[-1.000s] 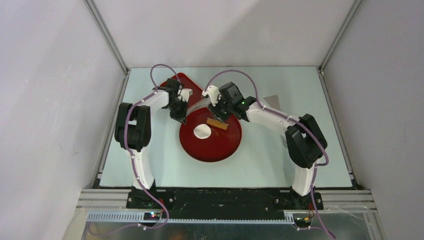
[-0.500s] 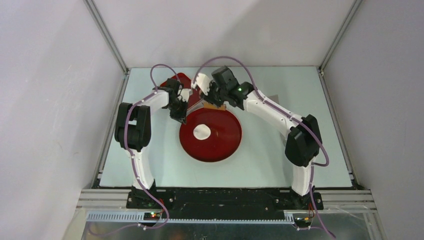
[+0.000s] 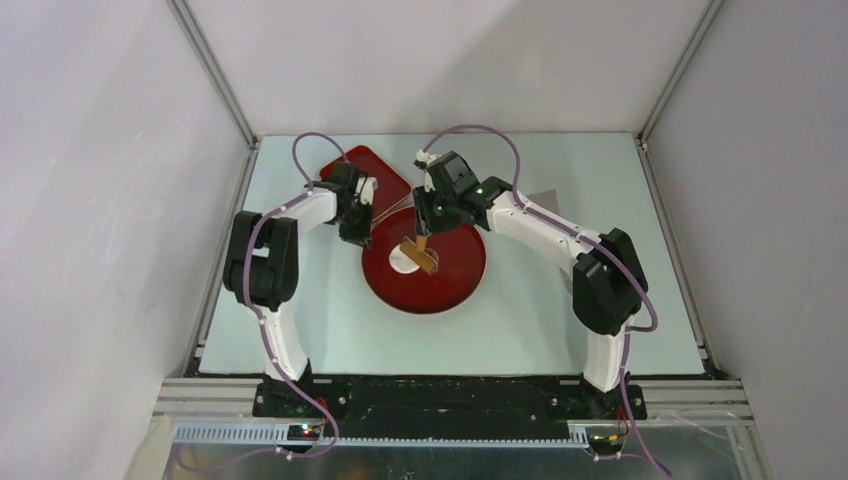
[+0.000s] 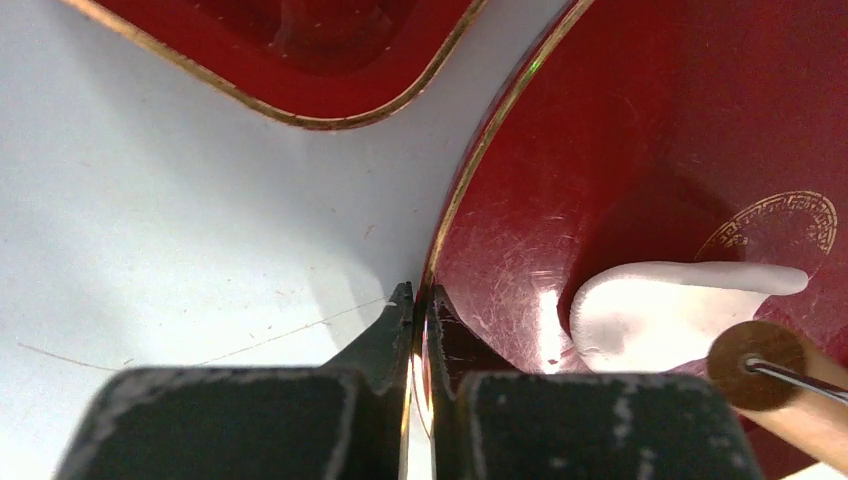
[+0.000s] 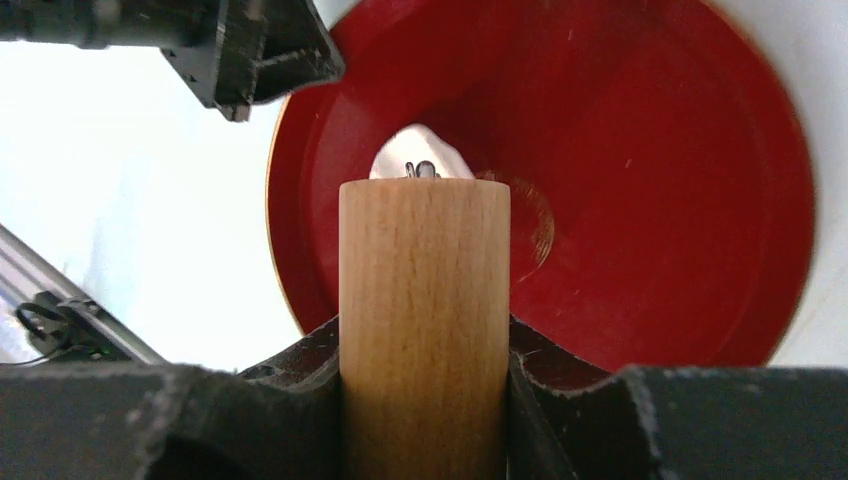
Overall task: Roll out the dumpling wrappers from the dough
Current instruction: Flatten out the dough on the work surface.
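A round red plate [image 3: 455,285] lies mid-table, and a small flat white dough disc, the dumpling wrapper [image 3: 402,259], rests on its left half. My left gripper [image 3: 357,236] is shut on the plate's gold left rim [image 4: 447,215], with the jaws pinching it from both sides [image 4: 420,305]. My right gripper [image 3: 426,222] is shut on a wooden rolling pin [image 5: 425,290]. The pin slants down, and its roller lies slantwise over the right edge of the wrapper [image 4: 665,305]. In the right wrist view the wrapper [image 5: 420,152] peeks out just beyond the pin's handle.
A second red tray [image 3: 372,168] with rounded corners sits behind the plate at the back left, close to my left wrist. A grey patch [image 3: 545,198] lies on the table behind my right arm. Frame posts and white walls enclose the table.
My right gripper carried the rolling pin to the plate's far rim, then back, turned slantwise over the wrapper. The left gripper has kept its hold on the rim.
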Robot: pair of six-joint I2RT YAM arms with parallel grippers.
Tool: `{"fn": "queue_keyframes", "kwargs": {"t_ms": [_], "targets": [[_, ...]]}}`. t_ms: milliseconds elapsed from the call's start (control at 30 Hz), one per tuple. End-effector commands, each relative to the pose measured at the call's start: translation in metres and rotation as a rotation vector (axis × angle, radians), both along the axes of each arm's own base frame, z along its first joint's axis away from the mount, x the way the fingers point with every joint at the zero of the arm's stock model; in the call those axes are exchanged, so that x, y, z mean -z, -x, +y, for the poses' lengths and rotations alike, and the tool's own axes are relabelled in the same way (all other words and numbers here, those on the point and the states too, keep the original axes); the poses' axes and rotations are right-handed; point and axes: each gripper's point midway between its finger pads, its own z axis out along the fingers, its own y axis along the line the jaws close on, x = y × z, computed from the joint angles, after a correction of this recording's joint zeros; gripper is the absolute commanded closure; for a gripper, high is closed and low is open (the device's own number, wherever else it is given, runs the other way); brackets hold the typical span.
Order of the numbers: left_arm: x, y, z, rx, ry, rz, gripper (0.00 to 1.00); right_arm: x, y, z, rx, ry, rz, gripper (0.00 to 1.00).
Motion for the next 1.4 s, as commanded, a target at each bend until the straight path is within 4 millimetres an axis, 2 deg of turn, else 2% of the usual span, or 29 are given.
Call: {"fn": "queue_keyframes", "kwargs": {"t_ms": [0,233,267,300,400,467,500,600,733,833,900,1000,1067,1133,1167,1200,1233,1267,1300,1333,1367], "targets": [[0.004,-0.001,0.019,-0.114,-0.083,-0.038,1.00,-0.025,-0.010,0.011,0.112,-0.186,0.053,1.00],[0.006,0.005,0.022,-0.158,-0.098,-0.033,1.00,-0.001,-0.036,0.017,0.144,-0.229,0.146,1.00],[0.006,0.005,0.020,-0.153,-0.093,-0.035,1.00,0.010,-0.040,0.017,0.150,-0.207,0.155,1.00],[0.006,0.006,0.020,-0.150,-0.091,-0.033,1.00,0.011,-0.045,0.014,0.169,-0.182,0.145,1.00],[0.006,0.005,0.020,-0.147,-0.088,-0.038,1.00,0.033,-0.054,0.003,0.199,-0.107,0.132,1.00],[0.007,0.004,0.021,-0.149,-0.090,-0.042,1.00,0.051,-0.054,-0.015,0.219,-0.069,0.149,1.00],[0.006,0.004,0.020,-0.148,-0.088,-0.043,1.00,0.055,-0.054,-0.020,0.218,-0.061,0.143,1.00],[0.006,0.004,0.019,-0.143,-0.081,-0.043,1.00,0.065,-0.050,-0.056,0.243,-0.023,0.142,1.00],[0.007,0.003,0.020,-0.149,-0.074,-0.040,1.00,0.062,-0.046,-0.101,0.277,0.067,0.078,1.00],[0.006,0.002,0.021,-0.152,-0.073,-0.042,1.00,0.050,-0.046,-0.121,0.290,0.096,0.028,1.00],[0.006,0.003,0.020,-0.152,-0.071,-0.040,1.00,0.041,-0.046,-0.126,0.287,0.105,-0.002,1.00],[0.006,0.003,0.020,-0.149,-0.067,-0.043,1.00,0.018,-0.049,-0.120,0.253,0.074,-0.078,1.00],[0.006,0.002,0.019,-0.146,-0.063,-0.043,1.00,-0.015,-0.051,-0.106,0.205,0.011,-0.168,1.00],[0.006,0.003,0.018,-0.145,-0.061,-0.041,1.00,-0.041,-0.051,-0.087,0.154,-0.043,-0.223,1.00],[0.006,0.002,0.018,-0.143,-0.059,-0.042,1.00,-0.060,-0.050,-0.072,0.120,-0.088,-0.246,1.00],[0.006,0.002,0.018,-0.142,-0.059,-0.040,1.00,-0.062,-0.050,-0.062,0.099,-0.109,-0.232,1.00],[0.006,0.002,0.018,-0.142,-0.058,-0.041,1.00,-0.079,-0.052,-0.050,0.081,-0.141,-0.246,1.00],[0.007,0.002,0.017,-0.140,-0.058,-0.040,1.00,-0.073,-0.053,-0.038,0.062,-0.161,-0.208,1.00],[0.007,0.002,0.017,-0.140,-0.057,-0.039,1.00,-0.088,-0.058,-0.028,0.062,-0.202,-0.214,1.00],[0.006,0.002,0.017,-0.140,-0.057,-0.040,1.00,-0.076,-0.060,-0.016,0.036,-0.215,-0.169,1.00],[0.006,0.001,0.017,-0.139,-0.056,-0.042,1.00,-0.088,-0.064,-0.007,0.033,-0.250,-0.165,1.00]]}}
